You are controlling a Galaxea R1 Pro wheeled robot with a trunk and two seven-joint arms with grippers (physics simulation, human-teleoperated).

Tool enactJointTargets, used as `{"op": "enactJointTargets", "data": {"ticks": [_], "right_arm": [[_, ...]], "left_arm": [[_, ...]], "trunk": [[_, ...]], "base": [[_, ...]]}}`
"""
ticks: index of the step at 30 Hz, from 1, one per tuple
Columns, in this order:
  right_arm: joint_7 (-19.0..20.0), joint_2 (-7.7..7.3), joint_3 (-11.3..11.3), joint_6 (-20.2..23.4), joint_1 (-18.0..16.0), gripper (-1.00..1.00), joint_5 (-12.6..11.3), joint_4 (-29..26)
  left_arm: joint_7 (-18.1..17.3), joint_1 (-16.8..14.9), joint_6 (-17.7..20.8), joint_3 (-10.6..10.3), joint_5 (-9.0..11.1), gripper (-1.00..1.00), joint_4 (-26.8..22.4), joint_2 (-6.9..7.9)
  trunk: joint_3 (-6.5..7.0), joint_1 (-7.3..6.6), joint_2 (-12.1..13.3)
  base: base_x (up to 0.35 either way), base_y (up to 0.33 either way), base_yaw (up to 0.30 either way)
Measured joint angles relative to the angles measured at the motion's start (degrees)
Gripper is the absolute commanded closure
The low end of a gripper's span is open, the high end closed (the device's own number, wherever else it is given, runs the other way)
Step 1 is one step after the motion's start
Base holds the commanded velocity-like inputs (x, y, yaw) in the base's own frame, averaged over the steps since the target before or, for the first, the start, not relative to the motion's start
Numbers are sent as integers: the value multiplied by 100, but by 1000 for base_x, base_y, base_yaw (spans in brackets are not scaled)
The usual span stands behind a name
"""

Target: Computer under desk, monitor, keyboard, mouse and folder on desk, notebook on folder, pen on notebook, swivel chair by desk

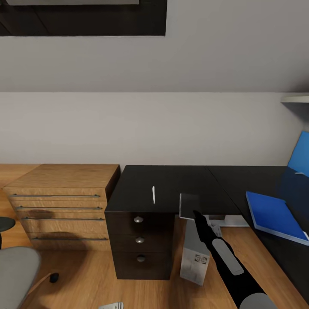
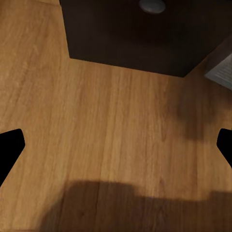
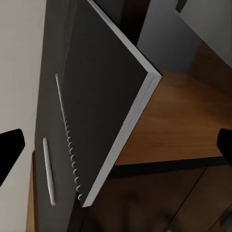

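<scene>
Bare black desk [image 1: 171, 180] around the pen [image 1: 153, 194]; folder [image 1: 274, 214] at right.

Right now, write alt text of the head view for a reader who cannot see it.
The right hand reaches to a grey notebook overhanging the front edge of a glossy black desk; a white pen lies beside it. A blue folder lies on the desk's right wing, a light tower computer stands underneath, and a wooden cabinet stands left.

The right arm [image 1: 229, 262] stretches forward and up from the lower right, black with grey panels, narrowing to its gripper [image 1: 194, 213] at the tip. Both wrist cameras catch dark fingertips [image 2: 10, 145] far apart at the frame edges, jaws spread wide.
</scene>
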Motion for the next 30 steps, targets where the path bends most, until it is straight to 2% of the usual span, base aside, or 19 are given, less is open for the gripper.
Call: {"op": "enactJointTargets", "data": {"ticks": [30], "right_arm": [[0,8,8,2,0,-100,-1,0]], "left_arm": [[-8,1,0,0,-9,-100,18,7]], "trunk": [[-18,23,-42]], "base": [[47,0,0]]}}
